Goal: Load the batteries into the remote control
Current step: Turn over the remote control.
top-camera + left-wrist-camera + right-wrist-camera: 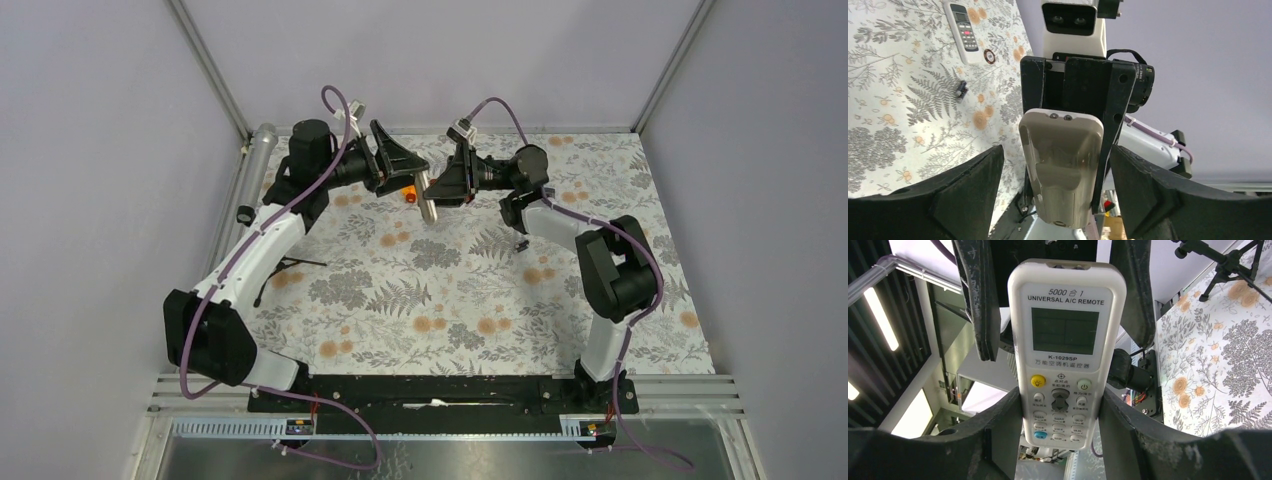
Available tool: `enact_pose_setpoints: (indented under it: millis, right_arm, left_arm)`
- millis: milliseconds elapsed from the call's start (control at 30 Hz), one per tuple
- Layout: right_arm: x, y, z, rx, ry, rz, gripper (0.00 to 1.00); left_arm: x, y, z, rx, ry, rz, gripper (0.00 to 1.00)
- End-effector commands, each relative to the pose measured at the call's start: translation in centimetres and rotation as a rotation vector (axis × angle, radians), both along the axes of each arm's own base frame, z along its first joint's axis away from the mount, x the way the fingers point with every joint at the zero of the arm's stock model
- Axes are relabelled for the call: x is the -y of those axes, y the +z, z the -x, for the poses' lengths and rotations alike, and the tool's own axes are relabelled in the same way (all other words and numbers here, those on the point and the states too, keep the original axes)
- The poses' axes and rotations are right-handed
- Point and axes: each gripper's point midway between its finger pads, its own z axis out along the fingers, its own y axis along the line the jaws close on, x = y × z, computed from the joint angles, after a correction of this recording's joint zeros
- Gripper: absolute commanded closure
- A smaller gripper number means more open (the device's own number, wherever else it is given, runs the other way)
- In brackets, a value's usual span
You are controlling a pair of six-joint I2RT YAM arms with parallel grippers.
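Observation:
The remote control (430, 205) is held up over the far middle of the table. In the right wrist view it (1066, 340) shows a white face, a dark grey screen and rows of small buttons. In the left wrist view it (1063, 165) shows its grey-brown back. My right gripper (1060, 407) is shut on its lower sides and also shows in the top view (448, 180). My left gripper (1055, 170) faces the back, jaws wide open on either side with gaps; in the top view it (420, 180) sits left of the remote. I see no red and blue batteries.
A second white remote with a pale screen (964, 30) lies on the floral cloth, with a small black ring (989, 56) and a tiny black piece (961, 91) near it. A thin black tripod (285, 268) lies at the left. A grey cylinder (258, 150) lies at the back-left corner.

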Motion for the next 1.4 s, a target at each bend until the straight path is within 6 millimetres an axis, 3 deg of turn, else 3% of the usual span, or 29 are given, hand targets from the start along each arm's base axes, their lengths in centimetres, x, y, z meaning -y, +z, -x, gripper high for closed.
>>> enact_pose_setpoints:
  millis: [0,100,267,367,467,567,667,733,800,900,1100,1200,1367]
  right_arm:
    - [0.0,2.7,1.7,0.165,0.008,-0.018,0.84]
    - [-0.1,2.6,1.4,0.157,-0.012,-0.012,0.84]
    - [-0.4,2.2,0.9,0.151,-0.036,0.018,0.83]
    - [-0.5,1.8,0.7,0.14,-0.043,0.037,0.79]
    - [-0.5,1.2,0.0,0.154,-0.112,0.072,0.48]
    - [-0.3,0.3,-1.5,0.211,-0.238,0.178,0.26]
    - [0.5,-1.0,-3.2,0.261,-0.377,0.303,0.13]
    - [0.9,-1.9,-4.1,0.291,-0.454,0.374,0.1]
    - [1.3,-3.4,-5.2,0.368,-0.562,0.504,0.09]
    - [0.6,-5.8,-5.0,0.504,-0.633,0.701,0.09]
    - [-0.8,-6.2,-5.1,0.583,-0.681,0.738,0.11]
    - [-1.8,-5.7,-4.9,0.601,-0.667,0.709,0.18]
    - [-2.8,-5.6,-4.5,0.568,-0.636,0.673,0.45]
  left_arm:
    - [0.9,3.5,-0.1,0.064,-0.016,0.083,0.24]
    - [1.4,3.3,0.3,0.059,-0.038,0.094,0.42]
    - [1.7,2.7,0.5,0.039,-0.07,0.104,0.58]
    - [1.8,3.1,0.4,0.048,-0.076,0.125,0.72]
    - [1.5,2.7,0.1,0.053,-0.049,0.097,0.81]
    - [0.6,1.0,-1.0,0.043,0.028,-0.015,0.86]
    - [-1.4,-1.7,-2.7,-0.018,0.171,-0.187,0.87]
    - [-2.6,-2.9,-3.7,-0.066,0.258,-0.254,0.9]
    - [-2.9,-3.3,-4.2,-0.098,0.299,-0.255,0.9]
    - [-2.9,-3.7,-4.7,-0.139,0.329,-0.248,0.9]
    - [-3.4,-3.9,-4.9,-0.159,0.361,-0.266,0.9]
    - [-3.4,-4.2,-4.9,-0.171,0.362,-0.263,0.9]
    - [-3.4,-4.2,-4.7,-0.175,0.362,-0.26,0.88]
